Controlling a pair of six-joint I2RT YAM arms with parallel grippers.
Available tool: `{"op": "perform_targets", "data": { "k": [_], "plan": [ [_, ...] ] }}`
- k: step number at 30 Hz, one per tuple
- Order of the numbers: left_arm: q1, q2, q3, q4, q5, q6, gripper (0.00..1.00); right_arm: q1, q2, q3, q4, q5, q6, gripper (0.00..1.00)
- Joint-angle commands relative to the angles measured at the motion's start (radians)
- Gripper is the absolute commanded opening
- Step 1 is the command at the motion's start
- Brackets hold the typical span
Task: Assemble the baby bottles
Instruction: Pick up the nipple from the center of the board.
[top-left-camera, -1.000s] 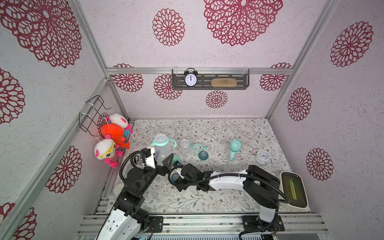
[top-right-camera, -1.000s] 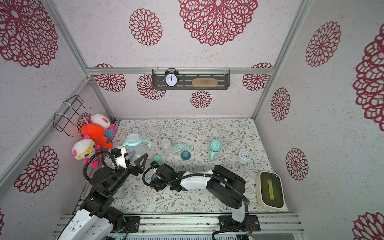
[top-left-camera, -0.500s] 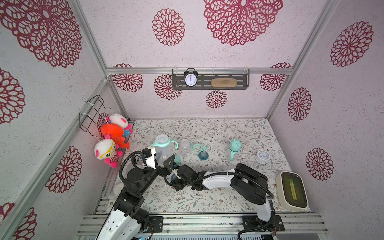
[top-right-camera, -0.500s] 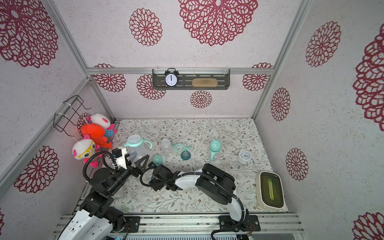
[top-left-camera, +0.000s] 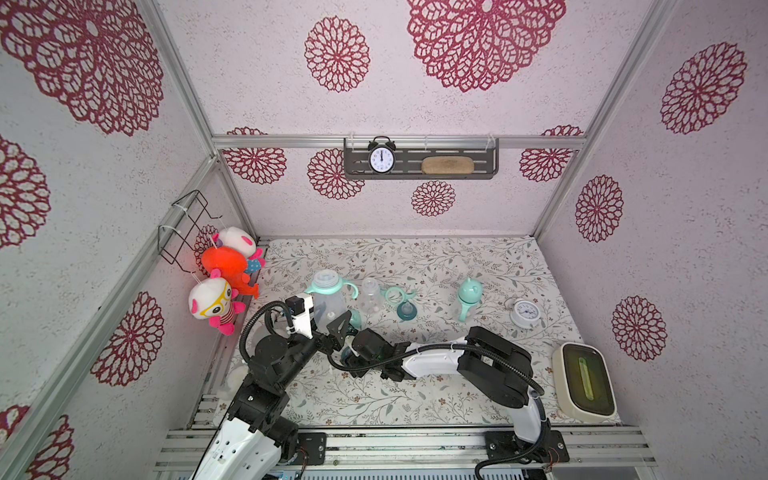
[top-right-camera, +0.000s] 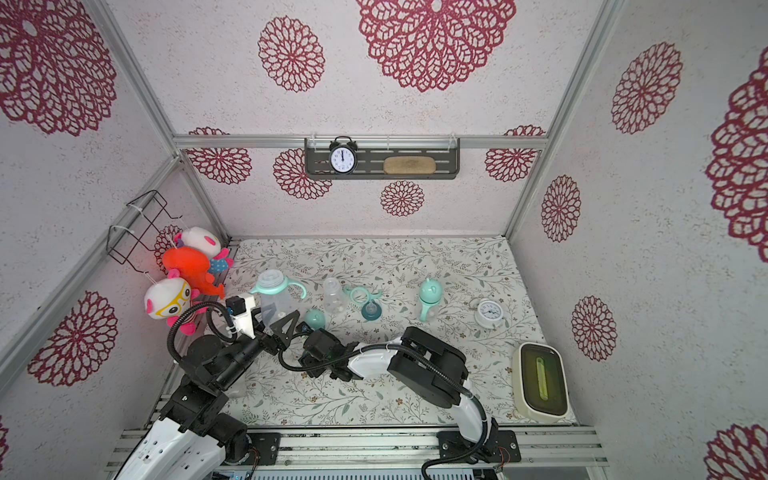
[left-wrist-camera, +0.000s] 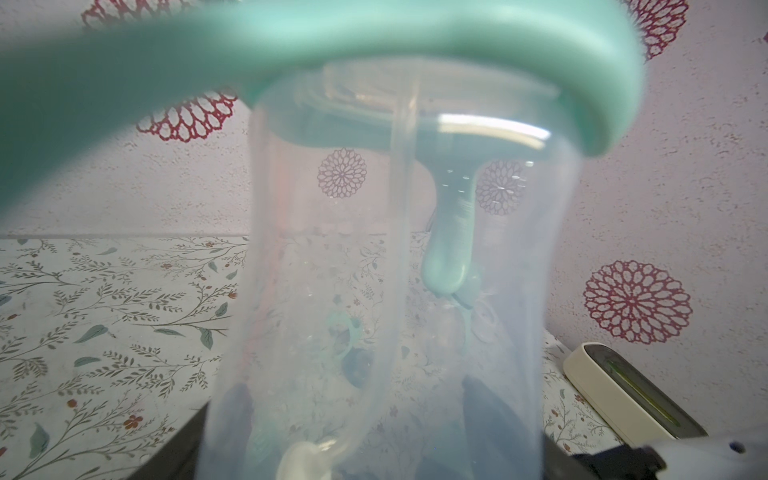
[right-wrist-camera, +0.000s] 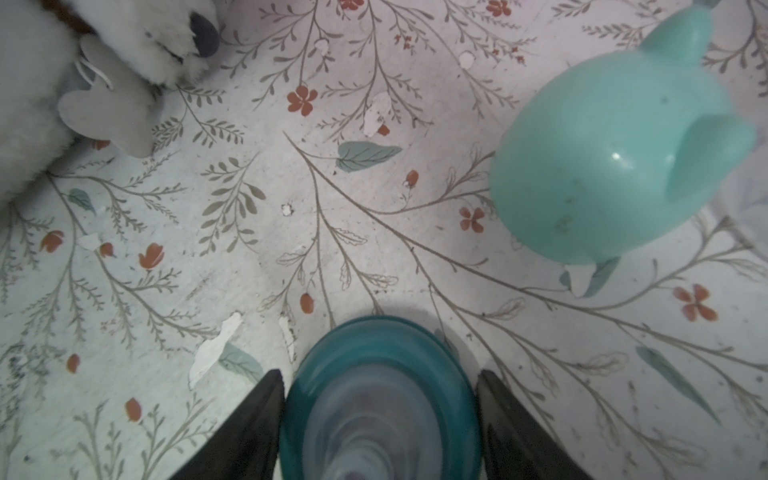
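Two risks sit nearest the robot. The right pincer (right-wrist-camera: 376, 376) brackets the dark teal nipple collar (right-wrist-camera: 380, 419), which lies flat on the tabletop (right-wrist-camera: 291, 216). Its jaws stand close to the rim, though I cannot tell whether they bite yet. A shallow hold on that rounded edge could squirt the collar sideways into the mint dome cap (right-wrist-camera: 602, 166) nearby. Slightly farther, the left pincer (top-left-camera: 332, 322) is clamped on a clear bottle (top-left-camera: 328, 305) wearing its handled ring, and that slick wall may twist during threading. Beyond lie a bare bottle (top-left-camera: 370, 295), a loose ring (top-left-camera: 397, 296) and one finished bottle (top-left-camera: 469, 297). The floral covering is chipped, and rosette-patterned walls (top-left-camera: 457, 62) enclose everything.
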Motion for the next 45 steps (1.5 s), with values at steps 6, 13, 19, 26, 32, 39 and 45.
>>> {"op": "perform_targets", "data": {
  "k": [6,13,19,26,32,39,45],
  "plan": [
    [0.01,0.017,0.006,0.047,0.022,-0.014,0.0,-0.009,-0.035,-0.017,-0.076,0.029,0.003,0.66],
    [0.011,0.024,0.003,0.054,0.028,-0.017,0.0,-0.011,-0.04,0.021,-0.199,-0.041,-0.06,0.75],
    [0.01,0.025,-0.001,0.064,0.03,-0.02,0.0,-0.01,-0.01,0.048,-0.225,-0.058,-0.089,0.81],
    [0.011,0.012,0.003,0.046,0.026,-0.013,0.0,-0.01,0.016,0.065,-0.249,-0.039,-0.093,0.77],
    [0.011,0.005,-0.002,0.041,0.024,-0.01,0.0,-0.012,0.027,0.064,-0.273,-0.028,-0.09,0.69],
    [0.011,0.013,-0.014,0.056,0.03,0.001,0.0,-0.037,-0.054,0.017,-0.28,-0.022,-0.068,0.65],
    [0.009,0.058,-0.05,0.145,0.079,0.023,0.0,-0.082,-0.203,-0.076,-0.295,-0.063,-0.05,0.65]
  ]
}}
